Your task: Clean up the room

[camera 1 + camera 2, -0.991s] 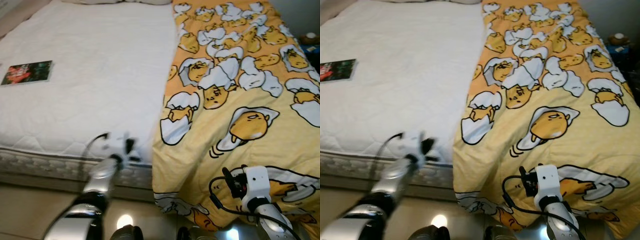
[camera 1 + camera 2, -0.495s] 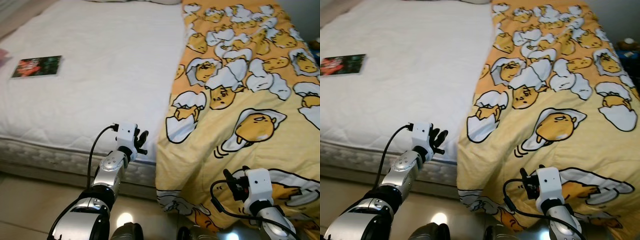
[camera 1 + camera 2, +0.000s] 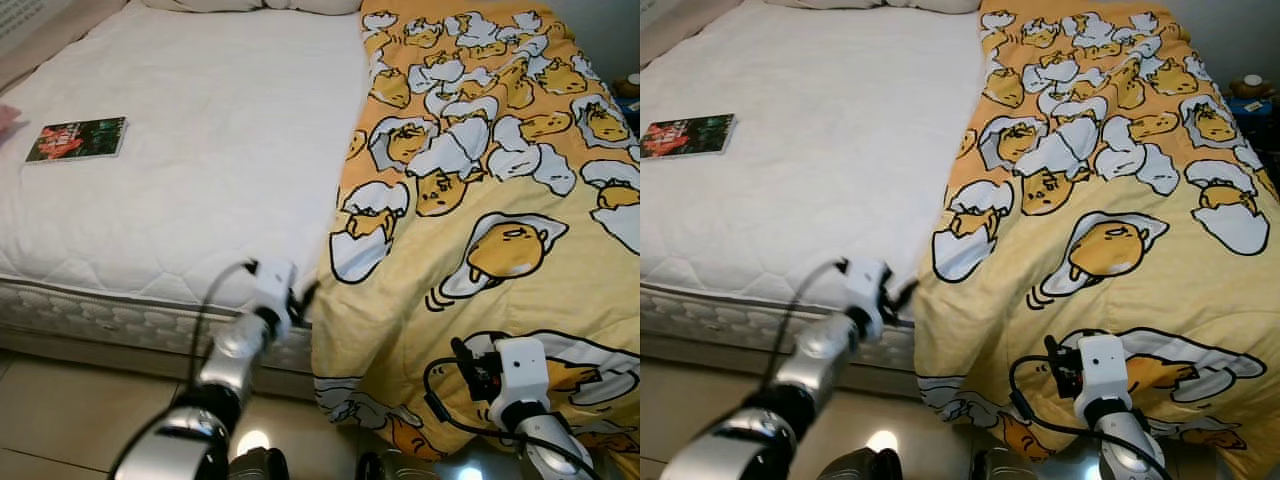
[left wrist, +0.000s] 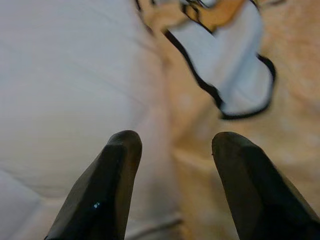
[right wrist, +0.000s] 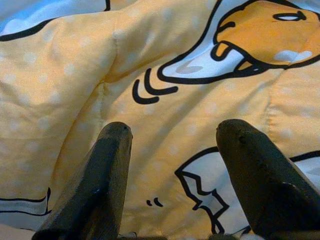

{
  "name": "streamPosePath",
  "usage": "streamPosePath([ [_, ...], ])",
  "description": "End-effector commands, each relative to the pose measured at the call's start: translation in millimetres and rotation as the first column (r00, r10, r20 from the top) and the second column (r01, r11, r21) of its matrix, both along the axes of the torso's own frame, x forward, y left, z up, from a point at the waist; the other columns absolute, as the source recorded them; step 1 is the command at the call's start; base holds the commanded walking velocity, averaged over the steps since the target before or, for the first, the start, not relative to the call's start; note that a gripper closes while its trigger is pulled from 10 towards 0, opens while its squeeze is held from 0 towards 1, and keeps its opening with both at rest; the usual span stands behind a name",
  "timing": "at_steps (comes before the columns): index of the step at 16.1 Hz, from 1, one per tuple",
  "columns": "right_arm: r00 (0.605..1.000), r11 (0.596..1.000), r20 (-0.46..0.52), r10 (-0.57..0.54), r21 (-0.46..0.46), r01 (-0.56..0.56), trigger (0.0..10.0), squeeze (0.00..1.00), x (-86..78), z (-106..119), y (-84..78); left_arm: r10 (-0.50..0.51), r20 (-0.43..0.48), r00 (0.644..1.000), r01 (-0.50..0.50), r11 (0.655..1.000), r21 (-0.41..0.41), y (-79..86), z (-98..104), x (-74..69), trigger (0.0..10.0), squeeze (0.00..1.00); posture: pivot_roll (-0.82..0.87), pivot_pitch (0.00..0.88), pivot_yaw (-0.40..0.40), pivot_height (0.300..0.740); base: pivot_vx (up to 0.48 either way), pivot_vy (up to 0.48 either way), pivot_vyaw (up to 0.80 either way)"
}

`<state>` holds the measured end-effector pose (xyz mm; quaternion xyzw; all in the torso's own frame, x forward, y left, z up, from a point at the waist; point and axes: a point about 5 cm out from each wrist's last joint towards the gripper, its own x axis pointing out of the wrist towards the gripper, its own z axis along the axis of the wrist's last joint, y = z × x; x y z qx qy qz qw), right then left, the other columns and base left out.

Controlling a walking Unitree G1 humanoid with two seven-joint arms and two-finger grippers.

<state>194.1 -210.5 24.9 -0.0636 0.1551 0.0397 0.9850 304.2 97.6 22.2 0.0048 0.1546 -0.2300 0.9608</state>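
A yellow blanket (image 3: 480, 180) printed with egg cartoons covers the right half of a bed and hangs over its front edge. The bare white mattress (image 3: 200, 150) shows on the left half. My left gripper (image 3: 300, 298) is at the bed's front edge, right beside the blanket's left border. In the left wrist view the left gripper (image 4: 172, 150) is open, with the blanket's edge (image 4: 240, 90) just ahead of it and nothing between the fingers. My right gripper (image 3: 463, 362) is low in front of the hanging blanket. In the right wrist view the right gripper (image 5: 172, 137) is open, close to the blanket (image 5: 165, 65).
A dark-covered book (image 3: 78, 139) lies on the mattress at the far left. Pillows (image 3: 260, 4) sit at the head of the bed. Tiled floor (image 3: 60, 400) runs along the bed's front. Small objects on a stand (image 3: 1245, 88) are at the far right.
My left gripper has swung right along the bed's front edge, up to the blanket's border. The right gripper has stayed about where it was. The camera has shifted slightly.
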Motion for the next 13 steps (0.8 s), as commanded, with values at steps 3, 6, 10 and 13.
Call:
streamPosePath([
  [3,1.0,1.0,0.011,0.002,-0.001,-0.002,10.0,0.0,2.9,1,1.9,-0.023,0.005,1.0,0.023,0.999,0.023,-1.3,-1,-1.4,10.0,1.0,-0.21,0.107,0.027,0.74,0.0,0.0,0.0],
  [6,1.0,1.0,0.014,0.018,0.004,-0.018,10.0,0.0,1.0,1,2.6,0.005,-0.052,0.999,-0.004,1.0,0.019,1.5,-6,-1.7,10.0,1.0,-0.22,0.111,0.025,0.74,0.0,0.0,0.0],
  [10,0.977,0.977,-0.052,0.206,-0.049,-0.209,10.0,0.0,-26.4,-3,4.8,0.037,-0.141,0.989,-0.044,0.998,-0.043,0.7,-8,0.8,10.0,1.0,-0.25,0.142,0.0,0.74,0.0,0.0,0.0],
  [13,0.933,0.931,-0.142,0.331,-0.11,-0.347,10.0,0.0,-51.9,-6,-6.0,0.032,-0.168,0.985,-0.042,0.997,-0.059,-9.5,-8,2.0,10.0,1.0,-0.29,0.168,-0.01,0.74,0.0,0.0,0.0],
])
